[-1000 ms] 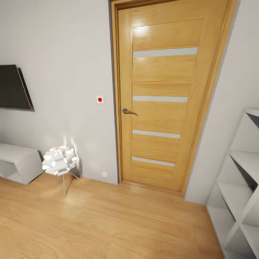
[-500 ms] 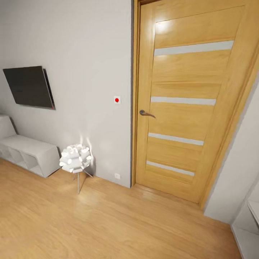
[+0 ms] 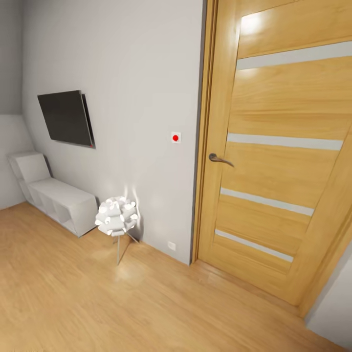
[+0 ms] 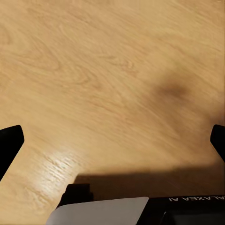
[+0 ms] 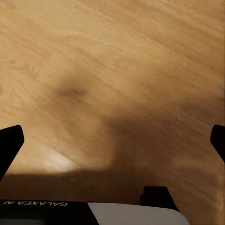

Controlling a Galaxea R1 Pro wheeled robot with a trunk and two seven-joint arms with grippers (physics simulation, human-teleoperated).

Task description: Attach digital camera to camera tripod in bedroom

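While both grippers (image 4: 112,140) (image 5: 112,140) hung wide open and empty over the wood floor (image 3: 73,293), no camera showed. Rolling on, the robot might have bumped the white lamp (image 3: 116,217) beside the door (image 3: 278,161).

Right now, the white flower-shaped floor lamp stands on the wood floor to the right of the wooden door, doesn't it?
Not quite: the head view shows the white flower-shaped floor lamp on the wood floor to the left of the wooden door, between it and the low white shelf unit.

floor (image 3: 73,303): light wood | wall (image 3: 132,73): pale grey | door (image 3: 278,161): wooden, shut | bench (image 3: 61,203): white, low
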